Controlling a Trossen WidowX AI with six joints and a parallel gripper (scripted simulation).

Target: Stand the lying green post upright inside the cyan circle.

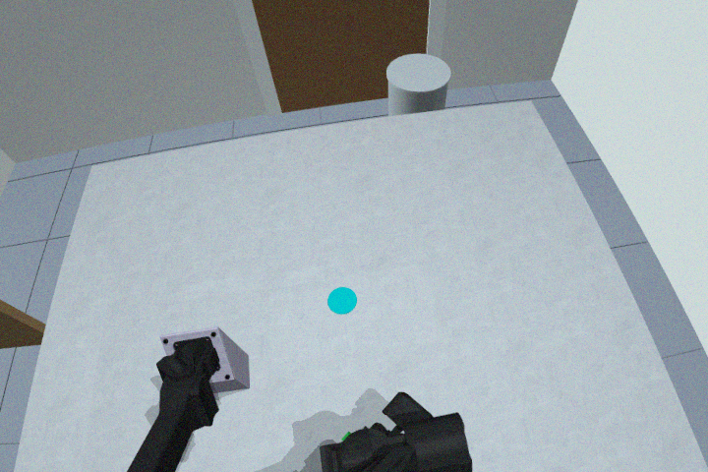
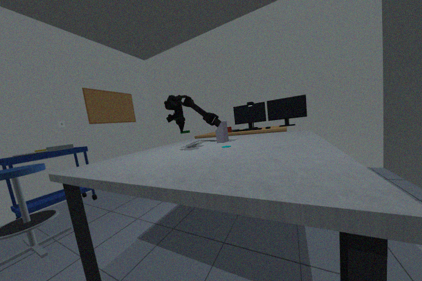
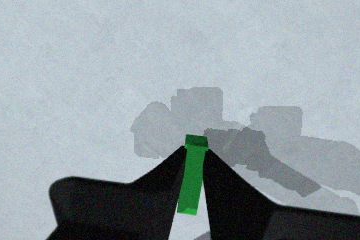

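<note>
Table (image 2: 284,172), white-topped, carries the arm's mounting block (image 1: 235,359); all positions below are given relative to the cyan circle (image 1: 342,300). Arm (image 2: 201,112) reaches from the block, which stands near the circle, to a raised pose off to one side. Gripper (image 3: 193,165) is clenched on the green post (image 3: 192,180), which is held horizontal, clear of the table and apart from the circle. Step in hand, as judged: carry after lift. Next move calls for rotating the post vertical, centring it over the circle, then lowering.
</note>
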